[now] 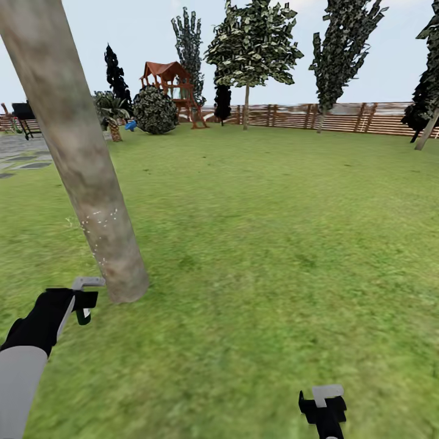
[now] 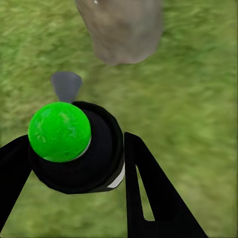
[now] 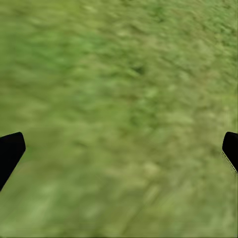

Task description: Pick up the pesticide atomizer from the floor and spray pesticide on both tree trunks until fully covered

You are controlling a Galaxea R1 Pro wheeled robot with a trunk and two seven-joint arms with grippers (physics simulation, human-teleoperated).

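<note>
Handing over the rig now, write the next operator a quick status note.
Left gripper: shut on the pesticide atomizer, held low beside the base of the near tree trunk.
Right gripper: open, empty, over the grass.
Done: atomizer picked up; a few whitish pesticide specks show on the trunk's lower part.
Left: most of this trunk looks bare, so keep spraying it, then do the second tree. Which of the far trees by the fence that is, I cannot tell.

The near tree trunk point(image 1: 73, 152) runs out of frame above; the atomizer point(image 1: 83, 315) is mostly hidden inside the left end effector point(image 1: 85, 300).
</note>
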